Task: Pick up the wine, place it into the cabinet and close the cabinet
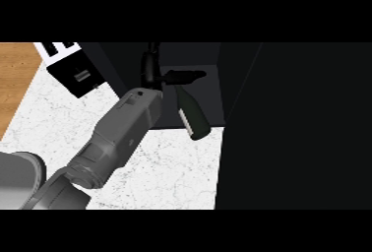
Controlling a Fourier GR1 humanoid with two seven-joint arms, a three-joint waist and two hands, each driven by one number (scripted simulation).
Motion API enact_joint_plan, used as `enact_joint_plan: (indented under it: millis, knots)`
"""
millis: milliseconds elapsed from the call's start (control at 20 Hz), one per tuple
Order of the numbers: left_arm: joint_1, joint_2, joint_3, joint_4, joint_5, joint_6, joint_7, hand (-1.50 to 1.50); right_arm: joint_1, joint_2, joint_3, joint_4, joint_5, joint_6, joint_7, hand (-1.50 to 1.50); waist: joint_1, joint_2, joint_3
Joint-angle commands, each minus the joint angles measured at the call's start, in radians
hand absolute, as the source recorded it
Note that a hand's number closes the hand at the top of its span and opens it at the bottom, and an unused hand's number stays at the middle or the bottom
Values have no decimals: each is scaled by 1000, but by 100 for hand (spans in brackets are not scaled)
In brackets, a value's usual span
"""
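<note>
The wine bottle (190, 114) is a dark, slim shape with a pale strip along one side. It hangs at a slant at the front of the dark open cabinet (196, 54), its lower end over the cabinet's front edge. My left hand (152, 71) is inside the cabinet opening at the end of the grey forearm. Its fingers point straight up into the cabinet and its thumb sticks out to the right. The bottle's upper end sits just under that thumb, held in the hand's grip. My right hand does not show.
A wide black panel, the cabinet door (298, 123), fills the right side. The white marble counter (174, 167) lies in front of the cabinet. A black-and-white boxy object (73, 74) stands at the back left, with a wooden surface (15, 83) beyond the counter's left edge.
</note>
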Motion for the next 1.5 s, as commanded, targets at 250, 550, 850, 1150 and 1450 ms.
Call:
enact_joint_plan:
  millis: [250, 550, 850, 1150, 1450]
  knots:
    - [132, 2, 16, -155, -9, -73, -83, -150, 76, -20, -7, -199, -52, -13, 80, -150, 34, -15, 0]
    - [181, 19, -20, -331, -31, -69, 11, -150, 83, -32, -36, -230, -65, -30, 115, -150, 50, -21, 0]
    - [324, 9, -99, -603, -65, 20, 107, -150, 96, -25, 8, -205, -23, -34, 77, -150, 58, -28, 0]
    - [583, 14, -185, -863, -81, 2, 101, -150, 98, -18, 41, -192, 12, -51, 50, -150, 58, -27, 0]
    - [723, 97, -240, -1141, -105, 45, 209, -150, 85, -56, -2, -234, -41, -38, 84, -150, 48, -18, 0]
